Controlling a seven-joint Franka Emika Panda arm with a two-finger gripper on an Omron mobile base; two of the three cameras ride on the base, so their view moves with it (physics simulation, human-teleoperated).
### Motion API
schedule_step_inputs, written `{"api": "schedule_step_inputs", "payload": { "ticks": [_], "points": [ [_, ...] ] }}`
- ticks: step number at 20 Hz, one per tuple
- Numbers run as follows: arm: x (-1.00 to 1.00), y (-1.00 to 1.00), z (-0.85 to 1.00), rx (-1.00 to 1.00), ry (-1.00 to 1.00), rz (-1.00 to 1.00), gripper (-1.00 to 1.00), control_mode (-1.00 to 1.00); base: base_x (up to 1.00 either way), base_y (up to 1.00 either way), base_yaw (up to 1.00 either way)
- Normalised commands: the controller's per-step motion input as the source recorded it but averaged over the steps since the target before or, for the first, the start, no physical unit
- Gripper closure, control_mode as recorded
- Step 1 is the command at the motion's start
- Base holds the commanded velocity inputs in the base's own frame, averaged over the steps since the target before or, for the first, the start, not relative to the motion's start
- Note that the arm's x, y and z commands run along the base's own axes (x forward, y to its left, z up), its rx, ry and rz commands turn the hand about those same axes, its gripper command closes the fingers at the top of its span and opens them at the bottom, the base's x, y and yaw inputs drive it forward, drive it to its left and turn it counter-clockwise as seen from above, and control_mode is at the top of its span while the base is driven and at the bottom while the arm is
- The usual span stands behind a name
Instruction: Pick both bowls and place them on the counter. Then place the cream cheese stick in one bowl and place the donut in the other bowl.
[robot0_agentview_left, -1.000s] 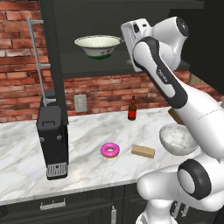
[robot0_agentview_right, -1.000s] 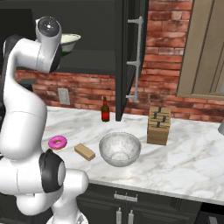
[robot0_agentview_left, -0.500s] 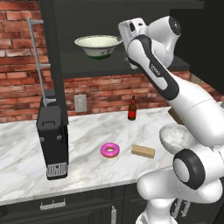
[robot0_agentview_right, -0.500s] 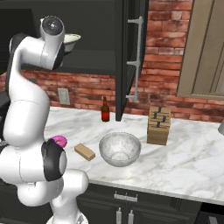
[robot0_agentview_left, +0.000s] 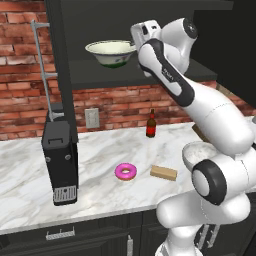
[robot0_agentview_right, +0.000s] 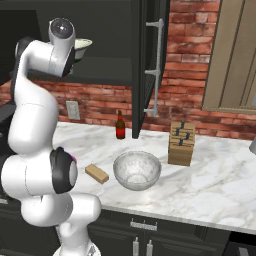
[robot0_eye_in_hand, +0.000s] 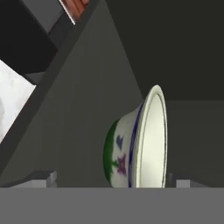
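Observation:
The cream bowl (robot0_agentview_left: 111, 52) with green marks stands on the dark upper shelf (robot0_agentview_left: 150, 75). My open gripper (robot0_agentview_left: 135, 46) is at its right rim. In the hand view, that bowl (robot0_eye_in_hand: 140, 144) lies between my fingertips (robot0_eye_in_hand: 43, 177), its rim near the right one, and nothing is gripped. The grey marbled bowl (robot0_agentview_right: 137, 170) stands on the white marble counter (robot0_agentview_right: 210, 185). My arm partly hides this bowl (robot0_agentview_left: 196, 152) in the left base view. The pink donut (robot0_agentview_left: 125, 172) and the tan cream cheese stick (robot0_agentview_left: 164, 173) lie side by side on the counter.
A dark bottle (robot0_agentview_left: 151, 124) stands by the brick wall. A black appliance (robot0_agentview_left: 61, 162) sits at the counter's left, under an open cabinet door with a metal handle (robot0_agentview_left: 42, 60). A wooden knife block (robot0_agentview_right: 181, 143) stands right of the marbled bowl.
My hand has moved a little up and left, closer to the cream bowl on the shelf, and the arm's elbow has swung. The jaws have stayed open. Nothing on the counter has moved.

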Motion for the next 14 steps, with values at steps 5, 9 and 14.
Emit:
{"api": "schedule_step_inputs", "payload": {
  "ticks": [5, 9, 14],
  "points": [
    [0.24, 0.11, -0.09, 0.00, 0.03, -0.01, -1.00, -1.00, 0.00, 0.00, 0.00],
    [0.23, 0.05, -0.15, 0.00, 0.02, 0.00, -1.00, -1.00, 0.00, 0.00, 0.00],
    [0.21, 0.00, -0.07, 0.00, 0.00, 0.00, -1.00, -1.00, 0.00, 0.00, 0.00]
  ]
}}
